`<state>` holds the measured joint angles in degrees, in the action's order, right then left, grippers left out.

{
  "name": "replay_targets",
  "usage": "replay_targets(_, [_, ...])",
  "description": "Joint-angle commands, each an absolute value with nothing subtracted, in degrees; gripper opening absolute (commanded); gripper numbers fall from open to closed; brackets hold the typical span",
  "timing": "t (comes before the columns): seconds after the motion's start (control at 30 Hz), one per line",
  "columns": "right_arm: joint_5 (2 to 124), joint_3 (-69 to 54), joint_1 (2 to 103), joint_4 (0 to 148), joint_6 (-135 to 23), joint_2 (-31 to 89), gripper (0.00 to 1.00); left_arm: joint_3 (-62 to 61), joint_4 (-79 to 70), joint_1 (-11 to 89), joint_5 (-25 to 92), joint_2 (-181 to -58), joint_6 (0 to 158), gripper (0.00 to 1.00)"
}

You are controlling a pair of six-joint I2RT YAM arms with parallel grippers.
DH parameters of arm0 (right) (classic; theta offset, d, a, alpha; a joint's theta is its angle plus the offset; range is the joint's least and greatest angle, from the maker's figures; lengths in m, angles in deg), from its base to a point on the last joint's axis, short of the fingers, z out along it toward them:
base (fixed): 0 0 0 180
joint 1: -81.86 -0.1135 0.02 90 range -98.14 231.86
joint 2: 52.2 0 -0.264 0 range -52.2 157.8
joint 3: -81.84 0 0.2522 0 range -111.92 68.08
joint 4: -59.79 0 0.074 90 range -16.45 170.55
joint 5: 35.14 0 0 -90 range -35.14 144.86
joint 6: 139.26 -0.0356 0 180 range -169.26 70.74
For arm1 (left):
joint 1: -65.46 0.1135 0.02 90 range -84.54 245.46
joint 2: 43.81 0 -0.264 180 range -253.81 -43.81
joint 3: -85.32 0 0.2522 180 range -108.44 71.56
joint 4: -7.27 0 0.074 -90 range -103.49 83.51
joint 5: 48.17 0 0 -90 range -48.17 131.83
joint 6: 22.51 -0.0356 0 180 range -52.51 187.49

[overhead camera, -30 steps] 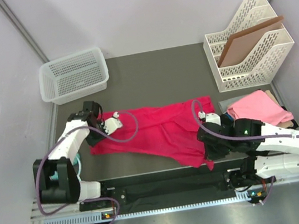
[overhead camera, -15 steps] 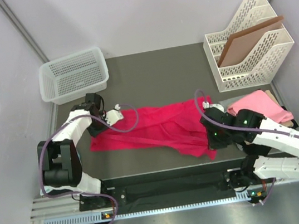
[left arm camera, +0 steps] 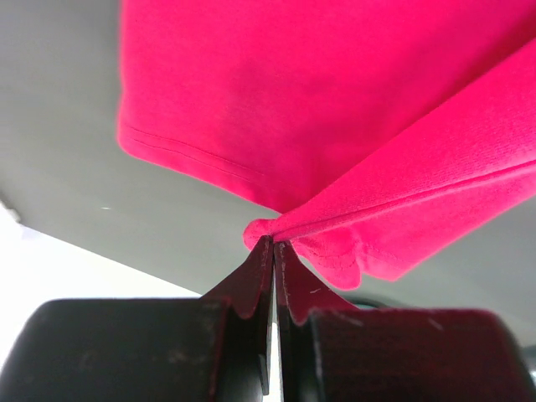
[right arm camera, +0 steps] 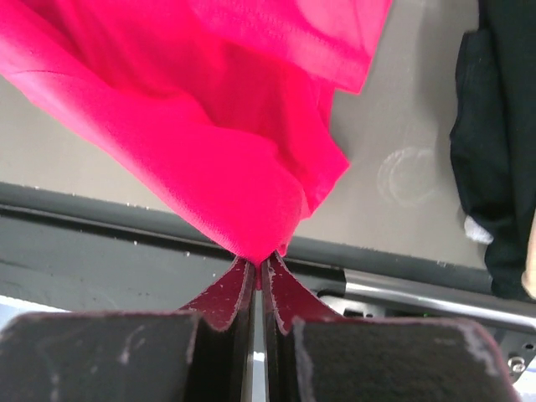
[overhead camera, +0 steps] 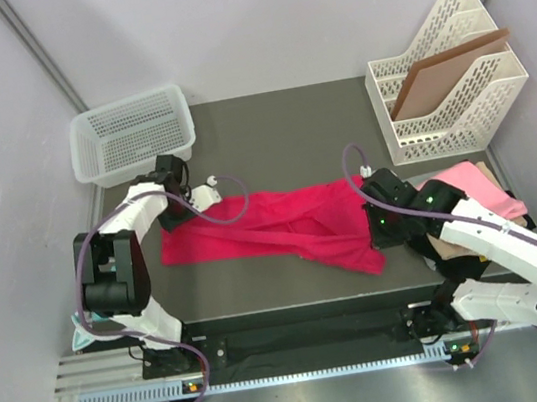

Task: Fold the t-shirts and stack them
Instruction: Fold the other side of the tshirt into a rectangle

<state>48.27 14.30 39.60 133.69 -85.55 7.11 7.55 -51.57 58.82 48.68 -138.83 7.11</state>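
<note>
The crimson-pink t-shirt (overhead camera: 272, 223) lies stretched in a rumpled band across the middle of the grey table (overhead camera: 279, 139). My left gripper (overhead camera: 194, 210) is shut on its far left corner; in the left wrist view the left gripper (left arm camera: 274, 243) pinches a bunched edge of the crimson shirt (left arm camera: 318, 109). My right gripper (overhead camera: 380, 235) is shut on the shirt's right end, and in the right wrist view the right gripper (right arm camera: 258, 261) clamps a hanging fold of the crimson shirt (right arm camera: 209, 126). A folded light pink t-shirt (overhead camera: 468, 181) lies at the right, with black cloth (right arm camera: 502, 134) beside it.
A white mesh basket (overhead camera: 132, 130) stands at the back left. A white file rack (overhead camera: 447, 73) holding a brown board stands at the back right. A black rail (overhead camera: 299, 338) runs along the table's near edge, on the near side of the right gripper.
Both grippers moved toward the back of the table with the crimson shirt. Its near right corner was pulled back from the front edge, and the cloth now lies in a narrower band.
</note>
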Motion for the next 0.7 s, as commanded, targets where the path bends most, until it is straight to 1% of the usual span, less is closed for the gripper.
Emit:
replay_targets(0.0, [49.1, 12.7, 42.6, 129.9, -81.5, 8.4, 0.00, 4.0, -48.8, 58.9, 51.1, -140.7, 5.2, 0.05])
replay_targets(0.23, [49.5, 14.1, 46.3, 126.5, -78.9, 9.8, 0.00, 3.7, -46.2, 58.5, 53.3, -142.5, 3.6, 0.06])
replay_targets(0.4, [49.0, 13.2, 48.6, 124.5, -77.5, 11.6, 0.00, 7.2, -40.6, 58.3, 55.8, -142.6, 0.7, 0.07])
replay_targets(0.5, [48.1, 12.9, 49.5, 123.4, -76.2, 13.4, 0.00, 9.6, -35.9, 58.3, 57.9, -142.2, -1.4, 0.10])
replay_targets(0.53, [48.3, 12.9, 49.7, 122.7, -76.1, 13.9, 0.00, 9.9, -35.1, 58.3, 58.3, -142.1, -1.6, 0.15])
replay_targets(0.6, [48.8, 13.1, 49.9, 122.1, -75.8, 14.9, 0.00, 10.2, -33.5, 58.3, 59.8, -141.7, -1.2, 0.30])
replay_targets(0.63, [49.1, 13.3, 49.9, 121.7, -75.7, 15.1, 0.00, 10.2, -33.2, 58.3, 59.8, -140.9, -1.1, 0.47])
replay_targets(0.67, [49.2, 13.5, 49.9, 121.5, -75.5, 15.4, 0.00, 10.4, -32.9, 58.3, 59.8, -140.2, -1.0, 0.83])
